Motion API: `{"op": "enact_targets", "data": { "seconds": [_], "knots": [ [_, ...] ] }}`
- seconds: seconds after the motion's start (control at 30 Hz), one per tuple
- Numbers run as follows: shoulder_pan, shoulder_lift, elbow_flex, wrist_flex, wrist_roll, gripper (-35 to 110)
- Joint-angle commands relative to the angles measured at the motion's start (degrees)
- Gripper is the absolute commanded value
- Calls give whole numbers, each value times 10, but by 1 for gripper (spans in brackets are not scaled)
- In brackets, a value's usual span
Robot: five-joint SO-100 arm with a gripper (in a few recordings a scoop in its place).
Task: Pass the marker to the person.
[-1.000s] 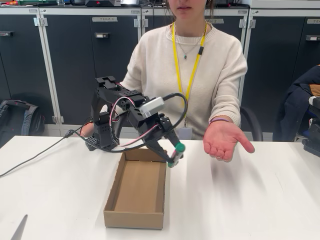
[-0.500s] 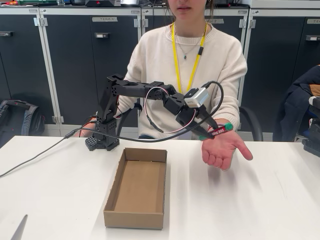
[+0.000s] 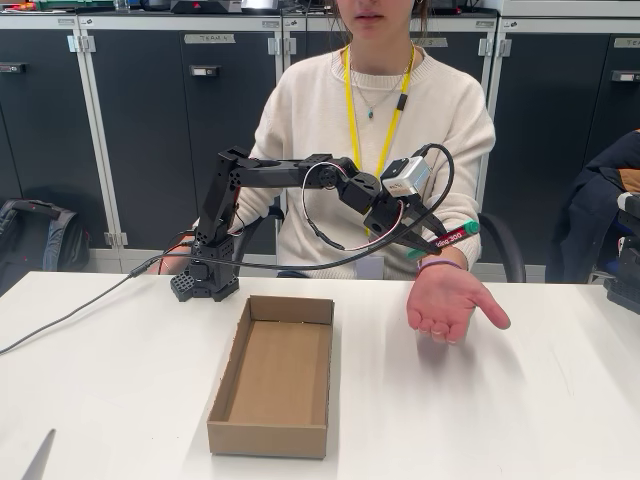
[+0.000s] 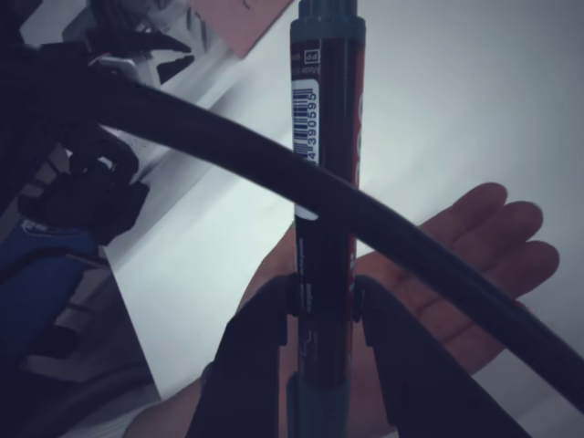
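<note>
The marker (image 3: pixel 446 240) has a red barrel with green ends and lies nearly level in the air, gripped near its left end by my gripper (image 3: pixel 422 245). It hangs just above the wrist of the person (image 3: pixel 380 130), who sits behind the table in a cream sweater with a yellow lanyard. Their open palm (image 3: pixel 445 300) faces up just below and in front of the marker. In the wrist view the marker (image 4: pixel 327 182) runs up between my two fingers (image 4: pixel 260 338), which are shut on its barrel, with the palm (image 4: pixel 438 283) underneath. A black cable (image 4: pixel 274 164) crosses in front.
An open cardboard box (image 3: pixel 272 375) lies on the white table (image 3: pixel 520 400) left of the hand. My arm's base (image 3: pixel 205 275) stands at the table's back left with cables trailing left. Dark cabinets line the wall behind.
My arm swung from over the box's far edge up and right to the person's hand, carrying the marker. In the last half second the marker rose slightly and shifted right; the hand stayed put.
</note>
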Motion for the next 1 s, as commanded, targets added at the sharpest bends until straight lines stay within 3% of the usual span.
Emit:
{"op": "enact_targets", "data": {
  "seconds": [0.0,0.97],
  "knots": [
    [17,8,-18,-20,-5,-5],
    [27,-68,10,-48,8,-5]
  ]
}}
